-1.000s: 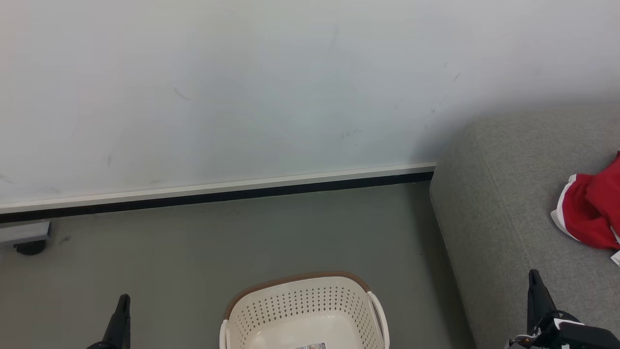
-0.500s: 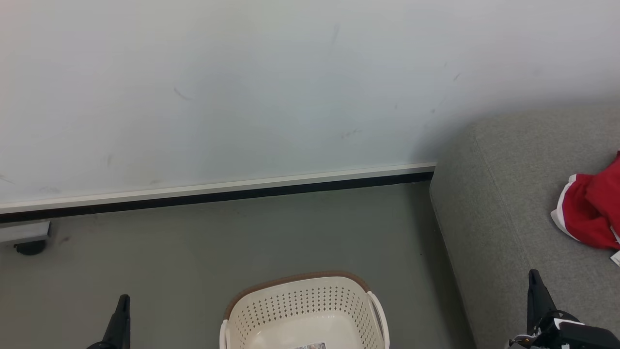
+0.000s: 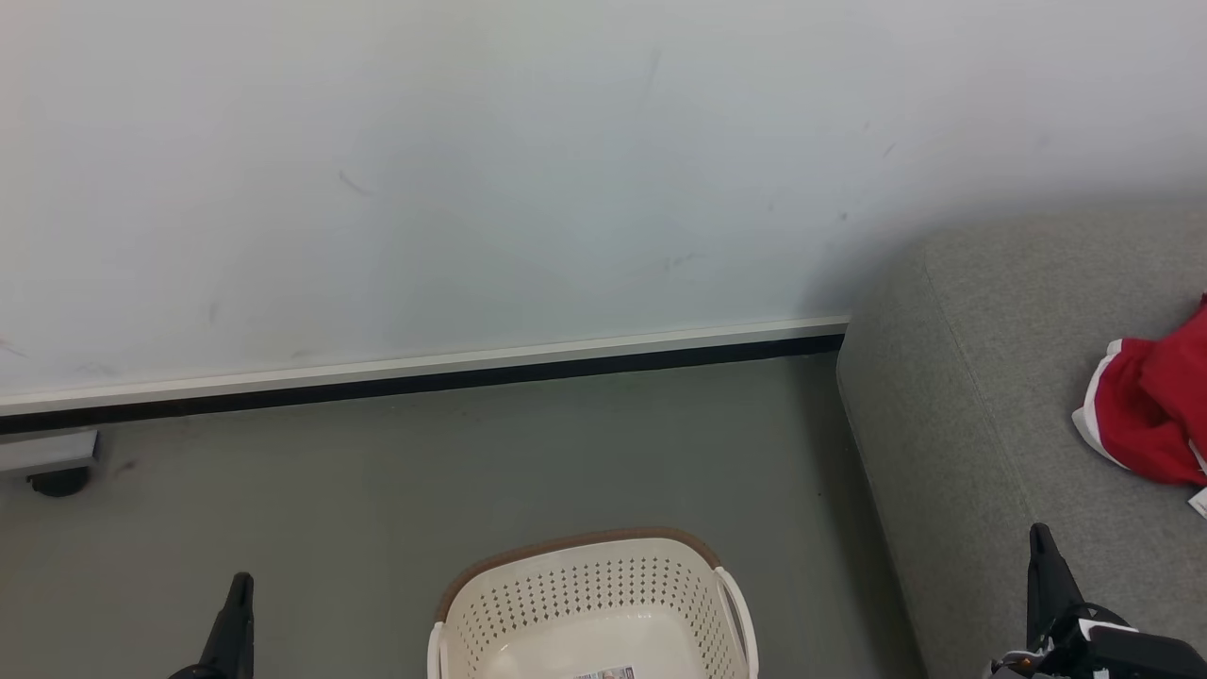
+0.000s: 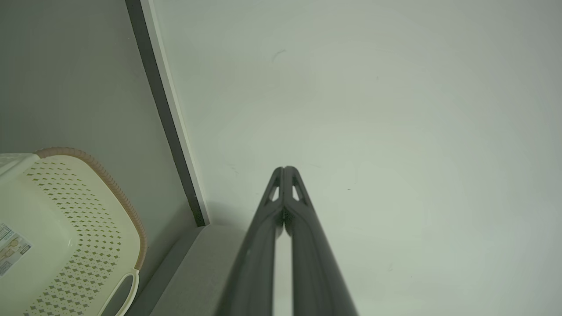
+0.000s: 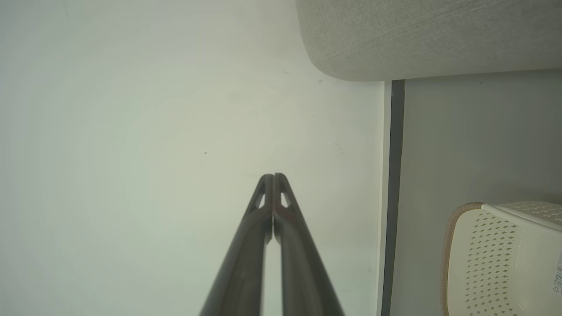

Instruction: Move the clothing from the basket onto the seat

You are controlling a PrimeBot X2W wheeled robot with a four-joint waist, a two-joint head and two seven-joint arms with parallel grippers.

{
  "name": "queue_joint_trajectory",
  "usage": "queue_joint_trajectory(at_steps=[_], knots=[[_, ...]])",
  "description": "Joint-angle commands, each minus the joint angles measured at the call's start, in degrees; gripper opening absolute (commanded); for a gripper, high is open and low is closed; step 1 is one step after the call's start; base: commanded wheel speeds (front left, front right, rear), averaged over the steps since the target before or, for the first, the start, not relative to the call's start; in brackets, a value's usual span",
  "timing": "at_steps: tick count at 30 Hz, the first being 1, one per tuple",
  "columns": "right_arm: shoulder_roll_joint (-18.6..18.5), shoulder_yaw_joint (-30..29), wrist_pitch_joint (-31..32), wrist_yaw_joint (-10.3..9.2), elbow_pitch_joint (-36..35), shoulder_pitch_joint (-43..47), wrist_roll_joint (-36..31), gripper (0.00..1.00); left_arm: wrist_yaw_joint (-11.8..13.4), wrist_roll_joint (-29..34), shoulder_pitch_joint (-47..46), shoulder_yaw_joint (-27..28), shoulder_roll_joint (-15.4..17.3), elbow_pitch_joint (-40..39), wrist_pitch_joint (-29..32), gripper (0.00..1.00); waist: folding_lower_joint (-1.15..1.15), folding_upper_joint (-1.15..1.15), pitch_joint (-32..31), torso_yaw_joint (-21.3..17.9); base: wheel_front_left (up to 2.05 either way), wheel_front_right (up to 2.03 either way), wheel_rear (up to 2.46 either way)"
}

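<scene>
Lying on the seat [image 3: 971,377] at the right, the red clothing [image 3: 1150,415] is out of the basket [image 3: 585,589], whose visible inside looks bare, so the task seems nearly done, with left fingers [image 4: 259,250] and right fingers [image 5: 246,254] closed on nothing.

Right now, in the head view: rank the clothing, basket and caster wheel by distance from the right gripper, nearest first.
1. clothing: lying on the seat, just up and right of the right gripper.
2. basket: lower centre, off to the gripper's left.
3. caster: at the far left edge.
</scene>
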Motion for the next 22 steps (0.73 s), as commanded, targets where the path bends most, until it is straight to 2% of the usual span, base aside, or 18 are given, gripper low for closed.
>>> queue_joint_trajectory(at_steps=[1,22], knots=[[-0.42,0.2,-0.12,0.02,-0.26,-0.2,0.46,0.0,-0.05,-0.62,-0.36,0.18,-0.05,0.07,0.19,0.0,0.0,0.0,0.0,0.0,0.0,0.0,0.0],[-0.63,0.48,-0.41,0.02,-0.33,-0.21,0.68,0.0,-0.05,-0.62,-0.36,0.18,-0.05,0.06,0.19,0.0,0.0,0.0,0.0,0.0,0.0,0.0,0.0]])
